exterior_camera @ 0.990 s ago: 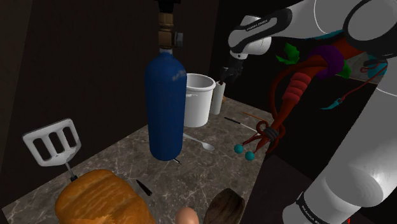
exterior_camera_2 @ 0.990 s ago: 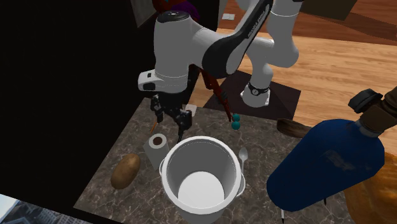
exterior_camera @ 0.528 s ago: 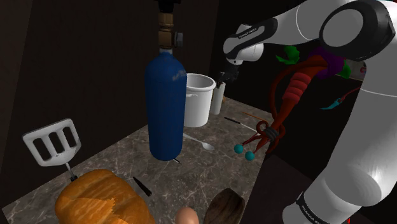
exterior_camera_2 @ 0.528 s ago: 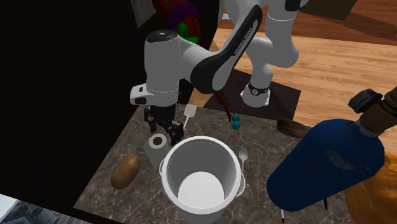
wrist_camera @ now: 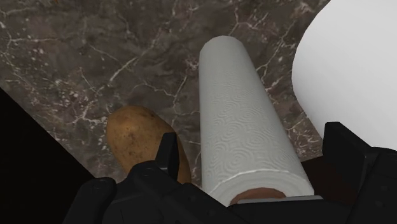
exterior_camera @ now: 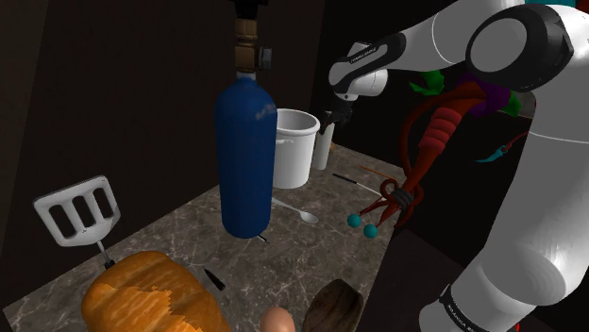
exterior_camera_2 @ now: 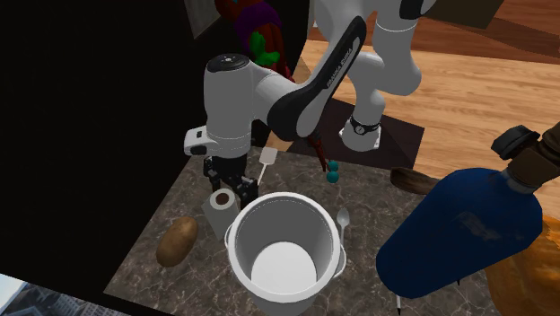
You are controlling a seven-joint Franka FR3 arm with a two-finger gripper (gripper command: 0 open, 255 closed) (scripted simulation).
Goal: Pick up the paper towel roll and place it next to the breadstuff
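The paper towel roll stands upright at the far end of the marble counter, between the white bucket and a potato. My gripper hangs just above the roll. In the wrist view the roll lies between my open gripper's fingers, which stand clear of both its sides. The bread loaf lies at the near end of the counter, at the shoulder view's lower left.
A tall blue bottle stands mid-counter between the bucket and the loaf. A spatula, a spoon, teal balls, an egg and a dark bowl lie about. Red tentacle decor rises by the counter edge.
The gripper has shifted toward the shoulder view's left and come down over the roll's top, fingers still apart. The roll and other objects have not moved.
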